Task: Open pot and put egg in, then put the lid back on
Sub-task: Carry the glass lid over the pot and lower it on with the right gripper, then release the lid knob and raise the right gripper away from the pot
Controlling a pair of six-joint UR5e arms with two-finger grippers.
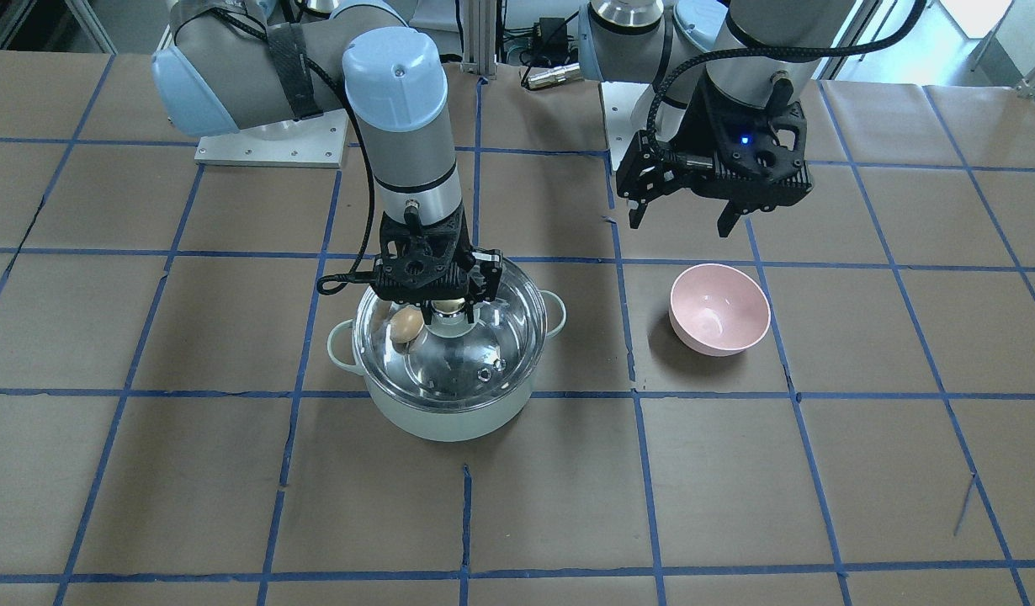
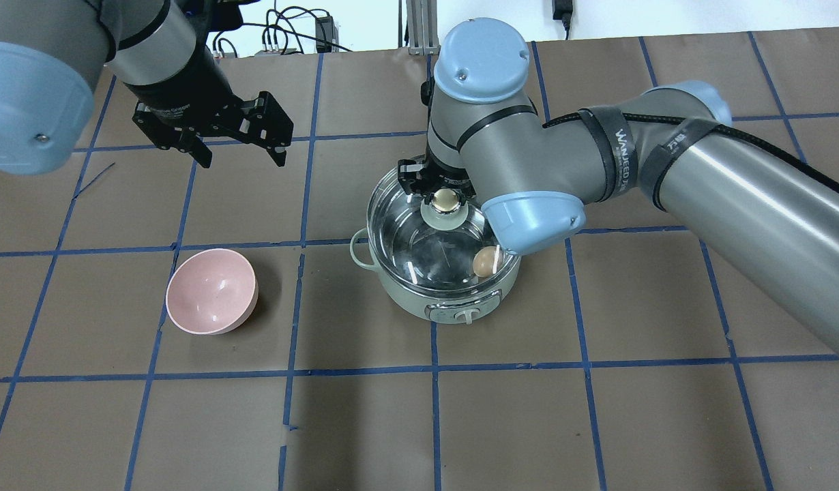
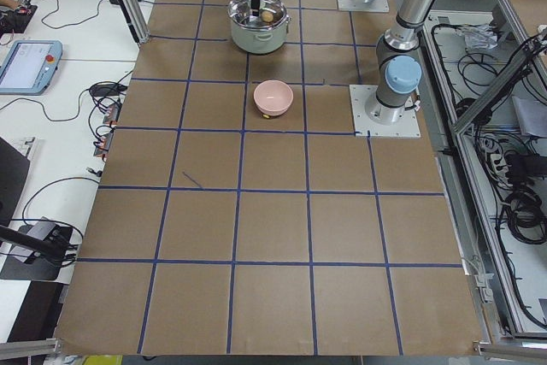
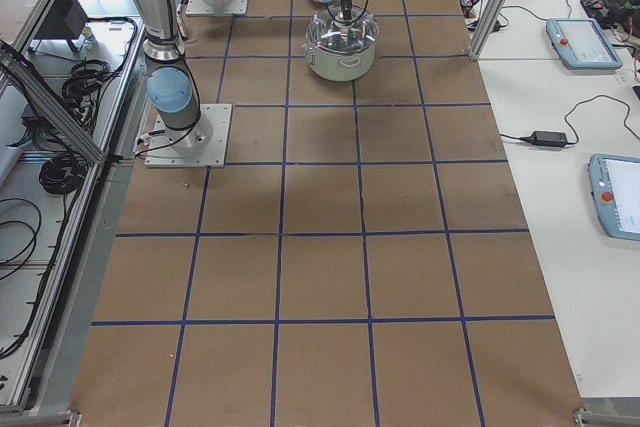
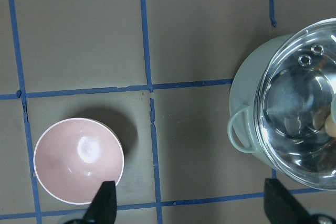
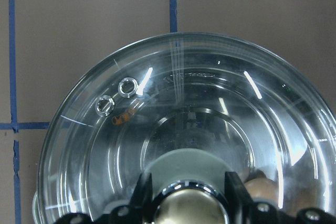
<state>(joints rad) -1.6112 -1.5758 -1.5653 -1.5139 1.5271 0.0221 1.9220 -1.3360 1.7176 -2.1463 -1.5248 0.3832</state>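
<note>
The pale mint-green pot (image 1: 450, 417) stands at mid-table, also in the overhead view (image 2: 419, 300). The clear glass lid (image 1: 484, 345) lies over its rim. The tan egg (image 1: 406, 324) lies inside the pot under the glass, also in the overhead view (image 2: 486, 261). My right gripper (image 1: 450, 310) is straight above the pot, its fingers closed on the lid's golden knob (image 6: 186, 205). My left gripper (image 1: 684, 220) is open and empty, hovering behind the pink bowl.
A pink bowl (image 1: 719, 307) stands on the table on my left side of the pot, and shows empty in the left wrist view (image 5: 79, 161). Brown paper with blue tape lines covers the table (image 1: 736, 488).
</note>
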